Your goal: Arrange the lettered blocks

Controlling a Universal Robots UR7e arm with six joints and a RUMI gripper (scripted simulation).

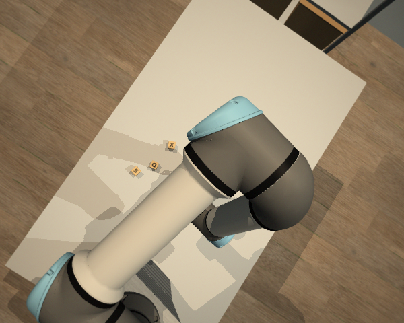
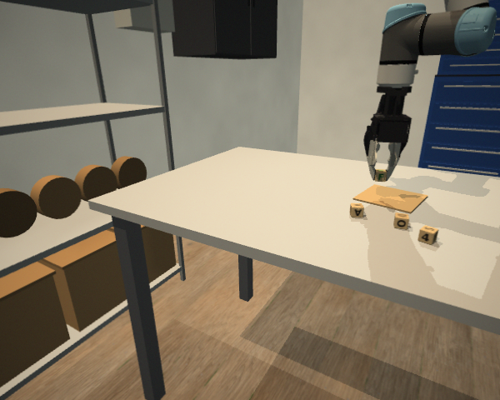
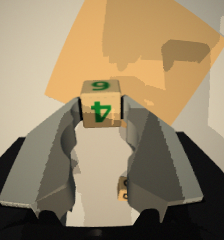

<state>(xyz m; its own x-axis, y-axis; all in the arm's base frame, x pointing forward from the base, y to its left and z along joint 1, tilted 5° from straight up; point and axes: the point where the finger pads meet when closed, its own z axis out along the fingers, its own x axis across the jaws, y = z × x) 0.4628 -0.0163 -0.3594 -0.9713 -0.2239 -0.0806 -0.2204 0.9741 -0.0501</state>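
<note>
My gripper (image 2: pixel 380 175) (image 3: pixel 101 98) is shut on a block with green characters and holds it in the air, over or just beyond the mat's far edge in the exterior view. In the wrist view the block shows a green 4 and a green 6 or 9. The orange mat (image 2: pixel 407 203) (image 3: pixel 74 60) bears no block; the arm hides it in the top view. The X block (image 1: pixel 172 145) (image 2: pixel 357 210), D block (image 1: pixel 153 165) (image 2: pixel 401 221) and S block (image 1: pixel 135 170) (image 2: pixel 427 235) stand apart on the table beside the mat, with these letters on top. D looks turned around in the top view.
Part of a block (image 3: pixel 123 189) shows beside the right finger in the wrist view; which one I cannot tell. The arm (image 1: pixel 153 225) spans the table (image 1: pixel 209 66) in the top view. A shelf rack (image 2: pixel 69 111) stands past the table's end, and blue drawers (image 2: pixel 470 118) stand behind.
</note>
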